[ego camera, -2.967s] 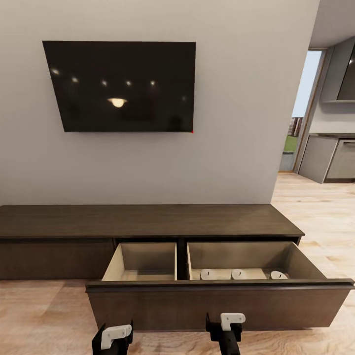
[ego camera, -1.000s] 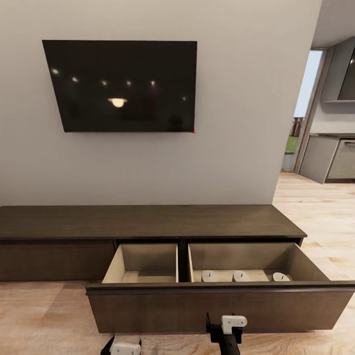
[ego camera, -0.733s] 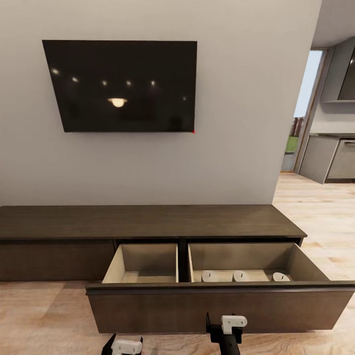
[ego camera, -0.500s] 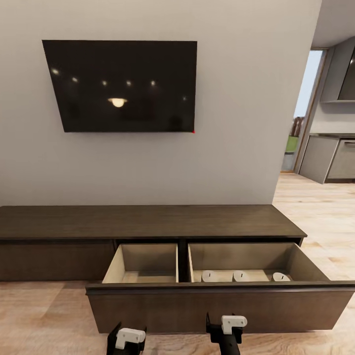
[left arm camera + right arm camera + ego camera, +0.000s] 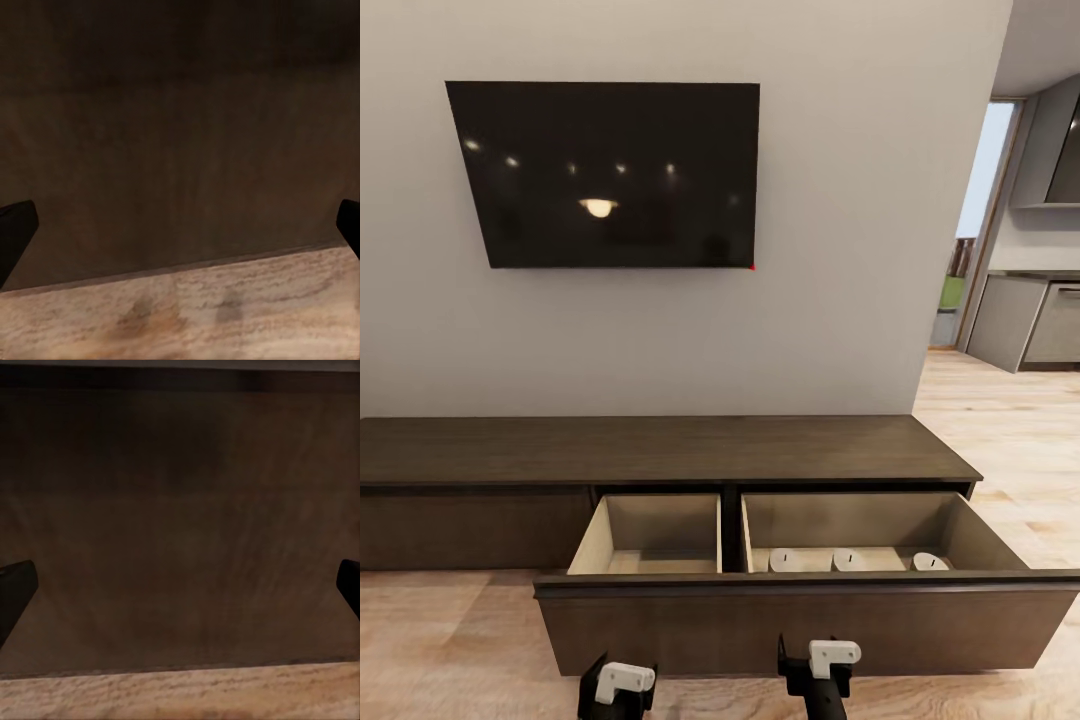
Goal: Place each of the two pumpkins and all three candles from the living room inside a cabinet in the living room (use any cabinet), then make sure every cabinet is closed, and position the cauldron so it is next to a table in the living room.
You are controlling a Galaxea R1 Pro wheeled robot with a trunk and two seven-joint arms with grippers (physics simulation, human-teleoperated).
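With three candles (image 5: 850,559) in the open drawer (image 5: 800,620), both grippers, left (image 5: 180,232) and right (image 5: 180,592), faced its front spread wide, suggesting pushing it shut came next

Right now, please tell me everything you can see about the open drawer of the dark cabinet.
The drawer is pulled out from the long, low dark-brown cabinet toward the robot. Its wide front is dark wood without a handle; the inside is pale beige, split by a divider into two compartments. Three white candles lie in the right one. Both grippers, left gripper and right gripper, face the front, open.
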